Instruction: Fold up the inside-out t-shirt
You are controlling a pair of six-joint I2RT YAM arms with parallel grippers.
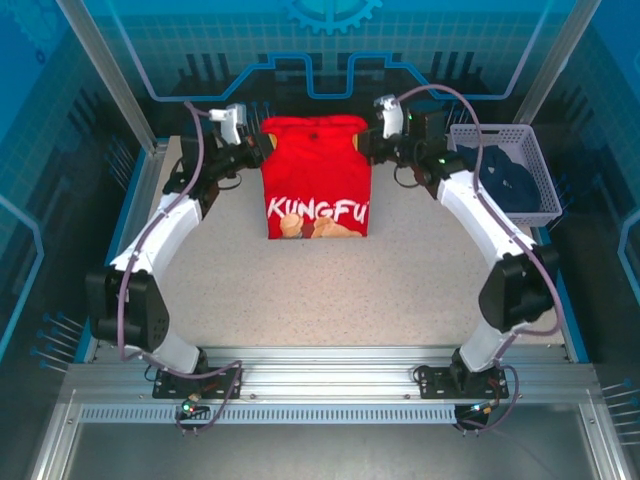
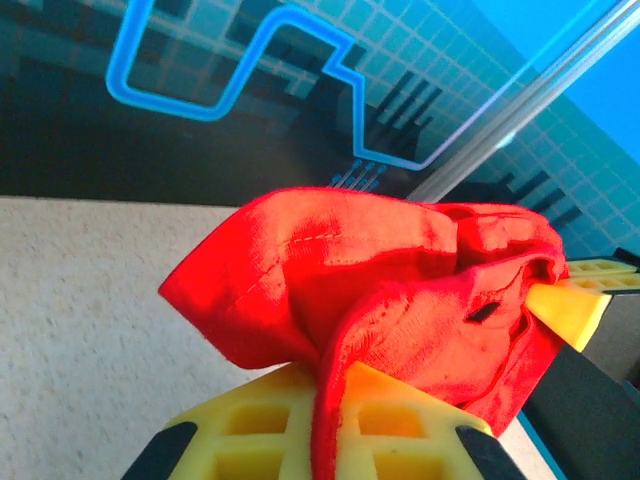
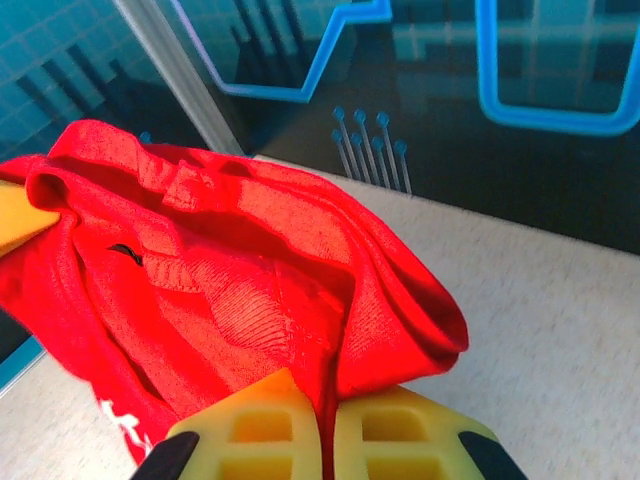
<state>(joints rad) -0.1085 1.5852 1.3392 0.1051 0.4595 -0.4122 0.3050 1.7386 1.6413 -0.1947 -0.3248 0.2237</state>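
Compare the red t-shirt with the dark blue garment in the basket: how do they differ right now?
The t-shirt is bright red with white lettering; the garment is dark blue, with no print showing. The t-shirt hangs in the air between the two grippers, while the garment sits bunched in the white basket. The left gripper and right gripper are each shut on the t-shirt's far edge; nothing touches the garment. Both are soft cloth.

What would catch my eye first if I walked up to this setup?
The bright red t-shirt held up over the middle far side of the table, with white KUNGFU lettering facing up. The left gripper and right gripper are each shut on one far corner of it. At the table's right edge, a white basket holds a dark navy garment.
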